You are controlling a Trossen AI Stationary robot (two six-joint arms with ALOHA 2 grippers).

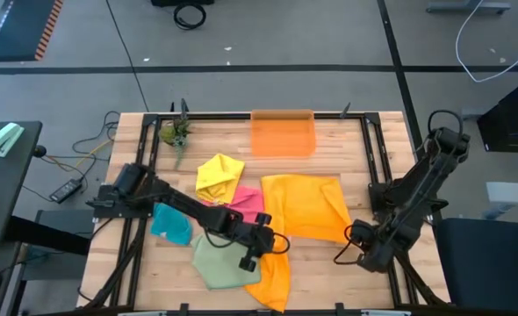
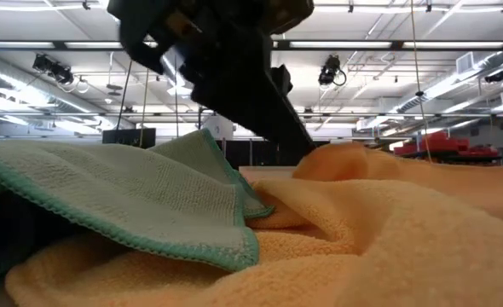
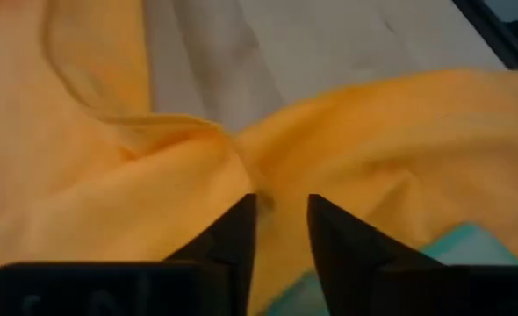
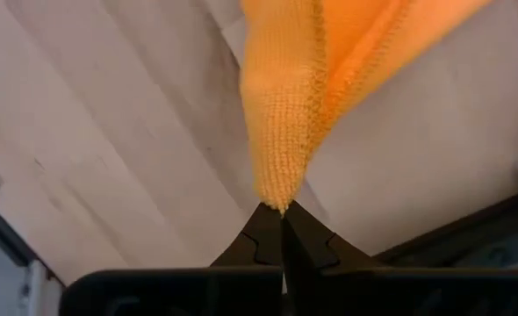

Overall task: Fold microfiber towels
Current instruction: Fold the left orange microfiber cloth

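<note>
At table front: right end effector (image 4: 282, 215) pinches orange towel (image 1: 307, 206) corner for stretching; left end effector (image 3: 281, 219), fingers slightly parted over cloth, poised to grab bunched folds.

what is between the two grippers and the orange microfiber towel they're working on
Nothing visible. The right gripper is shut on a corner of the orange microfiber towel, and the left gripper is open right at its bunched folds, by the sage green towel.

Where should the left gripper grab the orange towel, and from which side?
Take the bunched ridge of the orange towel just ahead of the left gripper, coming down at a slant from the left. That fold stands proud of the table, so open fingers can probably straddle it. The right gripper already pinches a corner, so a second hold there should let it spread.
</note>
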